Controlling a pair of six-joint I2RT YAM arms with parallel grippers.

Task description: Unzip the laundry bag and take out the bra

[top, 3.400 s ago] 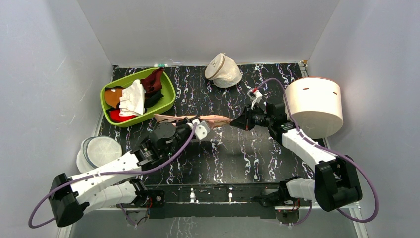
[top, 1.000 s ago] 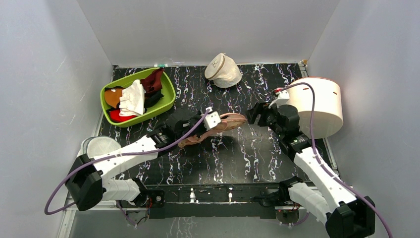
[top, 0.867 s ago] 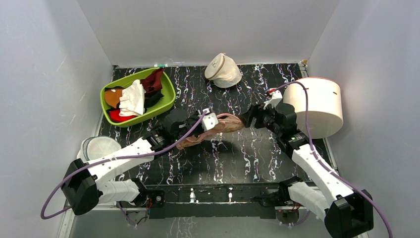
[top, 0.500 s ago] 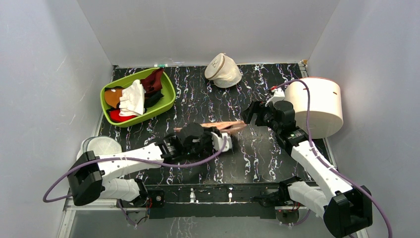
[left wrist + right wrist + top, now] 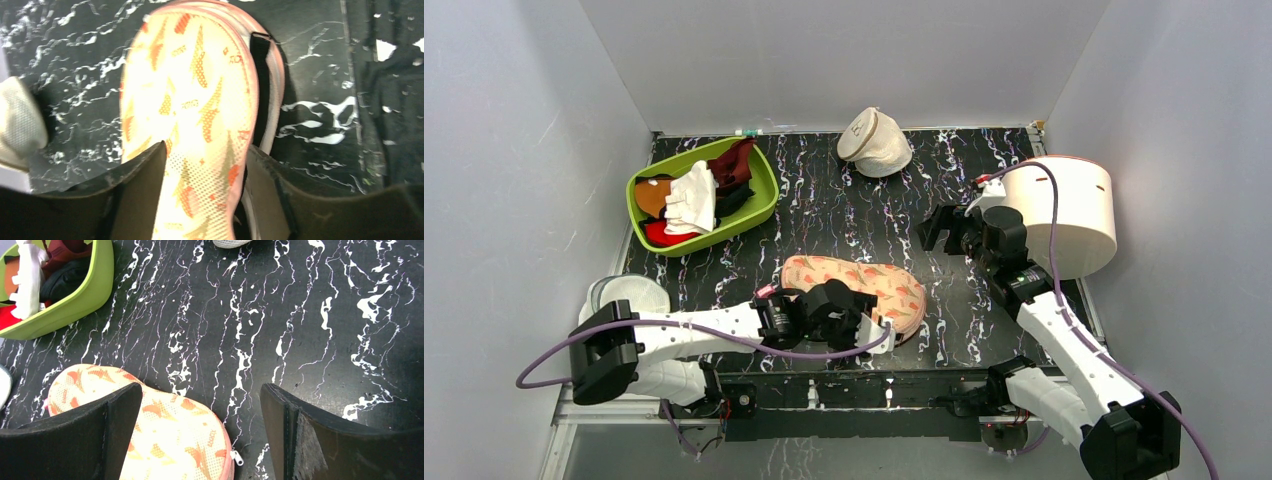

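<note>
The peach-pink laundry bag (image 5: 854, 283) lies on the black marbled table, front centre. My left gripper (image 5: 871, 330) is at its near right edge, open over the bag's printed top shell (image 5: 195, 125), which fills the gap between the fingers (image 5: 142, 192). Beside the shell's pink rim a black strap (image 5: 260, 75) and a white edge (image 5: 274, 95) show in the opened seam; the rest of the bra is hidden. My right gripper (image 5: 939, 228) is open and empty, above the table to the right of the bag (image 5: 165, 440). The white zip pull (image 5: 237, 459) hangs at the bag's right end.
A green tub (image 5: 759, 205) of clothes stands at the back left. A cream domed pouch (image 5: 874, 142) is at the back centre. A white cylindrical container (image 5: 1074, 215) stands at the right. A white round mesh bag (image 5: 629, 293) lies at the front left.
</note>
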